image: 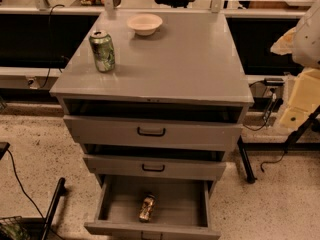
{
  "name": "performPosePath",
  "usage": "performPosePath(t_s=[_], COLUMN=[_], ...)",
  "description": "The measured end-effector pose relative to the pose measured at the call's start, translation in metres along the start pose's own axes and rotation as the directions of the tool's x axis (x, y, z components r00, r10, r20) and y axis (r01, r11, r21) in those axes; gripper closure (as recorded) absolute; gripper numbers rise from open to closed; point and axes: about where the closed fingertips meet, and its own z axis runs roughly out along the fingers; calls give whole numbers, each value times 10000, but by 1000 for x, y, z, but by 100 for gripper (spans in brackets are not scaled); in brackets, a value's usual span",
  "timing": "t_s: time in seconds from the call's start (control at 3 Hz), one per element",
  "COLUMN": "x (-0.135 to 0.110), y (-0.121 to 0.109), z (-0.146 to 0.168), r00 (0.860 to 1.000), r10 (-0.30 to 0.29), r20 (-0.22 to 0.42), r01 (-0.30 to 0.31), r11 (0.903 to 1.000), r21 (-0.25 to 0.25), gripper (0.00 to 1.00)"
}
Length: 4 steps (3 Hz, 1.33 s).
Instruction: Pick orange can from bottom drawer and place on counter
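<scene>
Gripper [300, 101] beside counter [190, 59], which bears green can [102, 51] and bowl [144, 24].

Green can [102, 50], cream bowl [144, 24] (both upright)

counter [190, 64]: smooth metal, faint sheen | orange can [147, 207]: shiny metal | floor [280, 204]: speckled, matt

3 drawers [100, 129], 1 orange can [147, 207], 1 green can [102, 51], 1 bowl [144, 24], 1 hand [300, 101] rt edge.
</scene>
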Motion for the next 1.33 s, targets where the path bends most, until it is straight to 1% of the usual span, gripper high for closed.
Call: performPosePath(t_s=[0.33, 0.67, 1.0, 1.33], x=[0, -14, -65, -80], y=[0, 4, 30, 59], z=[0, 41, 88, 119], r00=[10000, 9973, 9709, 9563], r10=[0, -725, -2315, -2855], r20=[0, 119, 610, 629], r01=[0, 732, 2375, 2922], r11=[10000, 9939, 9634, 9397], r21=[-1, -823, -1241, -1776], gripper=[0, 0, 0, 0])
